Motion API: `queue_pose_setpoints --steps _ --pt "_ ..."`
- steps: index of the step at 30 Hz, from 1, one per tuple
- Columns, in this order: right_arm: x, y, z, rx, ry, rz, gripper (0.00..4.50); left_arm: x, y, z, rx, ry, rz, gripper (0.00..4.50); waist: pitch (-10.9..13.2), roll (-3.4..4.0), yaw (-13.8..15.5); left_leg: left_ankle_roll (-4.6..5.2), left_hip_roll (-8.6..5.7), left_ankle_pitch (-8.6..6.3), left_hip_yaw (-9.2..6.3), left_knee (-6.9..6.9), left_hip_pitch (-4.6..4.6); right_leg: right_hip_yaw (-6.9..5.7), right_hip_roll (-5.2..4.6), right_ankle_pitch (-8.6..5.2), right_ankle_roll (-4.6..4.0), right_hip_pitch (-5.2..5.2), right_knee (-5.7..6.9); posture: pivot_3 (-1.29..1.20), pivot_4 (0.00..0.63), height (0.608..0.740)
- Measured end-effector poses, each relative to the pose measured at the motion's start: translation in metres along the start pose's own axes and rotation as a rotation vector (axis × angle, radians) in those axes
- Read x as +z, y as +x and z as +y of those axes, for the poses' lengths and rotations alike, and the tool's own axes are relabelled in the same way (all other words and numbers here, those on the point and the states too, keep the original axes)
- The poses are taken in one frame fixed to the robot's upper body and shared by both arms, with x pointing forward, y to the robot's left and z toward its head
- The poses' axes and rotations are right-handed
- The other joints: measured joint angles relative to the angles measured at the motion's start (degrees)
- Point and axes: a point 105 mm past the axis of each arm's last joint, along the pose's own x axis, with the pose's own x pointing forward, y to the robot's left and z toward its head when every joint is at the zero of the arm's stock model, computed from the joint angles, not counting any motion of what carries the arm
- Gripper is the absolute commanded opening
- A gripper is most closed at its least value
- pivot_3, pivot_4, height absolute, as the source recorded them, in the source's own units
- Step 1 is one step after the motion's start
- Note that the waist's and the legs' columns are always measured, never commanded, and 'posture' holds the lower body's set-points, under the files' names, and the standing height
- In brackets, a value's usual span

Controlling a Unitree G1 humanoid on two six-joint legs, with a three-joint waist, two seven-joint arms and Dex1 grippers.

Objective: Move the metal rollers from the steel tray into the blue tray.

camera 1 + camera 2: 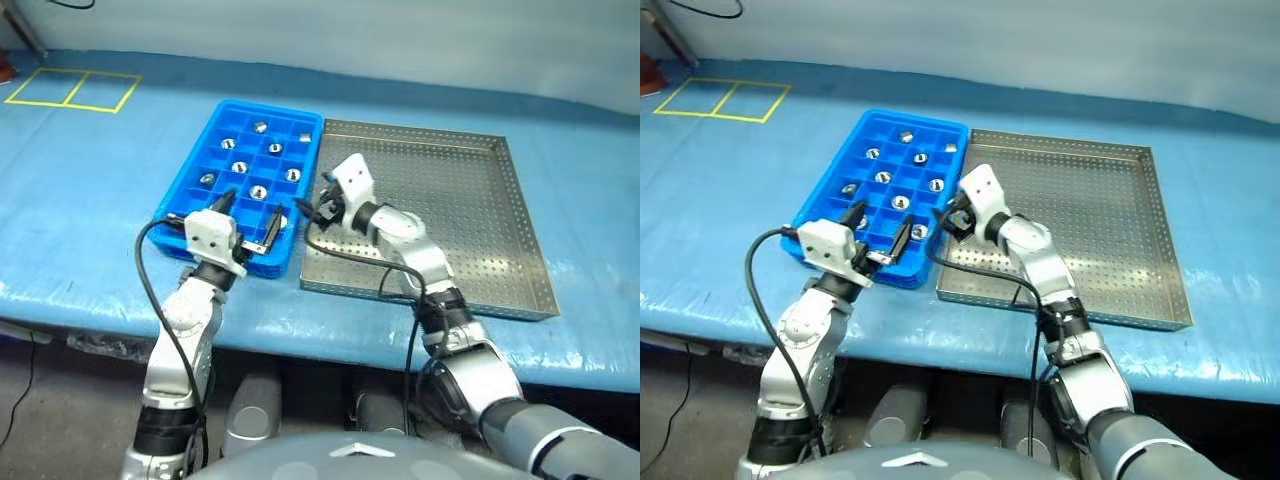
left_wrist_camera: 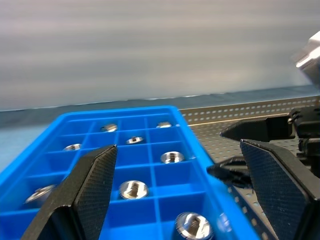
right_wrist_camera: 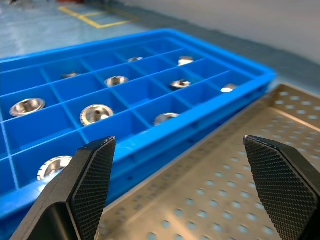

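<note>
The blue tray [image 1: 270, 105] lies left of the steel tray [image 1: 450, 200], their long sides touching. Several metal rollers [image 1: 258, 191] sit one to a compartment in the blue tray; the steel tray's perforated floor shows none. My left gripper [image 1: 248, 220] hovers open over the blue tray's near end, nothing between its fingers. My right gripper [image 1: 318, 205] stands open and empty above the steel tray's near left edge, pointing toward the blue tray. In the right wrist view the rollers [image 3: 96, 113] lie just beyond its fingers [image 3: 92, 180].
Both trays rest on a table under a blue cover [image 1: 90, 220], whose front edge runs just below the trays. A yellow taped rectangle [image 1: 72, 88] marks the far left. Black cables [image 1: 345, 255] loop from both wrists, one across the steel tray's near corner.
</note>
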Motion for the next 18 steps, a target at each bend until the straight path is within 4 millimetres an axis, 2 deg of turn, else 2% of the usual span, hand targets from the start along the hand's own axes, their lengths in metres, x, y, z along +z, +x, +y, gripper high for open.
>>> queue_pose_setpoints --steps 2,5,9,14,18 --pt "0.002 -0.017 -0.008 -0.038 -0.008 -0.028 4.33 -0.001 0.007 -0.007 -0.053 -0.014 -0.003 4.34 0.0 0.0 -2.0 0.01 0.01 -0.03 -0.01 -0.02 0.01 0.0 0.01 0.0 0.0 0.0 0.03 -0.04 0.15 0.74" --pt "-0.006 -0.048 -0.015 -0.093 -0.028 -0.016 4.33 -0.002 0.017 -0.017 -0.119 -0.035 -0.012 4.34 0.0 0.02 -5.1 0.04 0.02 -0.05 -0.02 -0.03 0.05 0.02 0.01 0.01 0.14 0.02 0.09 -0.09 0.15 0.74" --pt "-0.012 -0.077 -0.021 -0.161 0.008 -0.003 4.47 -0.007 0.02 -0.027 -0.17 -0.054 0.002 4.42 0.0 0.02 -8.5 0.05 0.03 -0.06 0.0 -0.01 0.1 0.11 0.05 0.07 0.31 0.02 0.15 -0.11 0.15 0.74" --pt "-0.009 -0.097 -0.025 -0.211 0.012 -0.01 4.47 -0.006 0.019 -0.038 -0.233 -0.065 -0.012 4.42 0.0 0.02 -10.5 0.04 0.02 -0.04 0.0 0.15 0.18 0.17 0.07 -0.03 0.15 0.13 0.23 -0.1 0.15 0.74" --pt "-0.01 -0.104 -0.024 -0.218 -0.004 -0.013 4.47 -0.003 0.018 -0.035 -0.214 -0.033 -0.035 4.42 0.0 0.02 -11.3 0.05 -0.01 -0.03 0.03 0.32 0.2 0.25 0.05 0.02 0.23 0.21 0.23 -0.09 0.15 0.74"
